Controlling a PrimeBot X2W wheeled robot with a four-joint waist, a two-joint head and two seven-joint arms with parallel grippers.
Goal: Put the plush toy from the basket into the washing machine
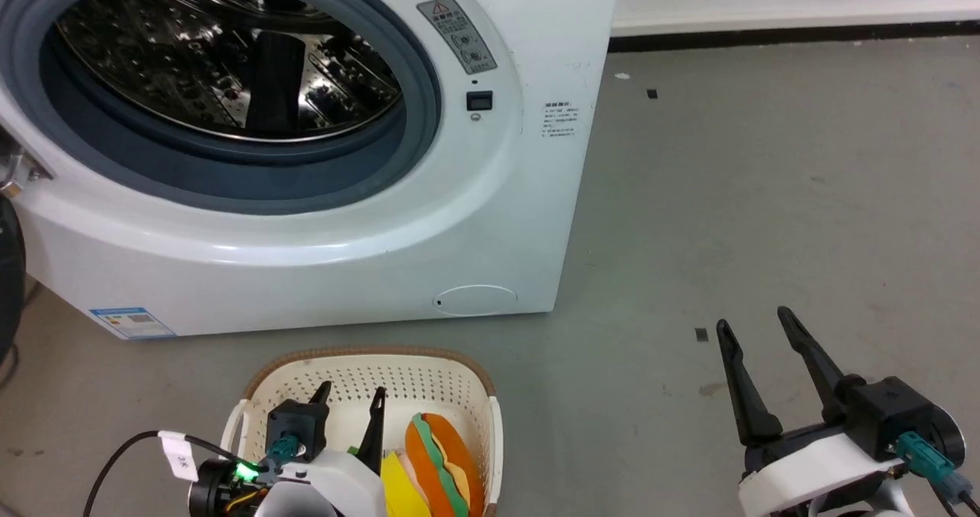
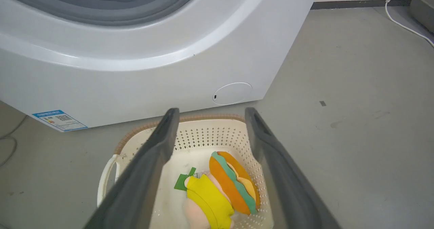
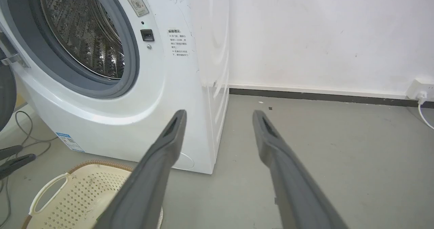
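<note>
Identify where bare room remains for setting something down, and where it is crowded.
Free: the grey floor right of the washing machine, around the open right gripper. Crowded: the basket, holding the plush toy, with the left gripper above it.

The washing machine point(image 1: 490, 218) porthole point(image 1: 230, 65) is standing wide open just beyond the open-topped basket point(image 1: 367, 355), whose perforated walls are hemming in the plush toy point(image 1: 436, 456). The left gripper point(image 1: 352, 388) is hanging spread above it, and bare floor point(image 1: 766, 195) is lying open to the right.

Left arm point(image 1: 329, 482), right arm point(image 1: 811, 471): jaws apart.
</note>
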